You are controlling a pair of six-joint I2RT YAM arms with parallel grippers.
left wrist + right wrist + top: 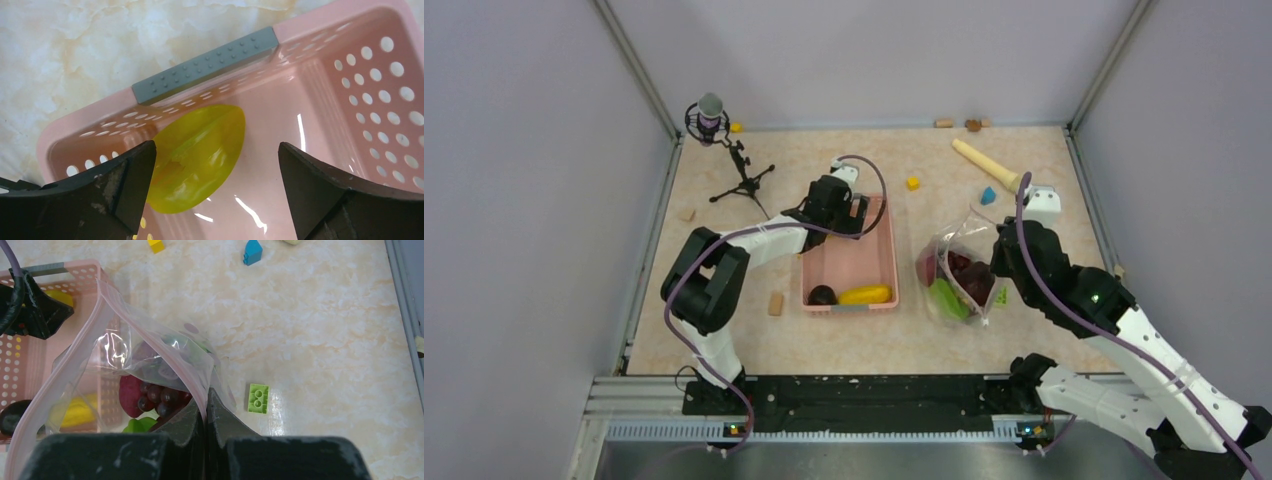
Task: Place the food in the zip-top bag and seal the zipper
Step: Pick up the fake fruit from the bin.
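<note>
The left claw (215, 155) hangs released, fingers spread wide, inside the pink basket (325, 125). Straight below it, closer to its left finger, lies the yellow fruit (200, 155), resting on the basket floor by the end with the grey handle strip (205, 65). In the overhead view a dark purple piece (823, 295) sits at the basket's opposite end, just beside another yellow piece, on its left.

The right claw (205, 400) is clenched on the rim of the zip-top bag (125, 355), pinching the pinkish zipper (62, 372) so that the mouth gapes away from the claw, toward the basket. Inside the bag, just beyond the fingertips, are dark purple-brown grapes (160, 395), a magenta sweet potato (130, 390) and a green piece (140, 425). A green block (258, 398) lies on the tabletop (325, 340) near the claw's right side; a blue block (252, 251) lies well beyond it.
</note>
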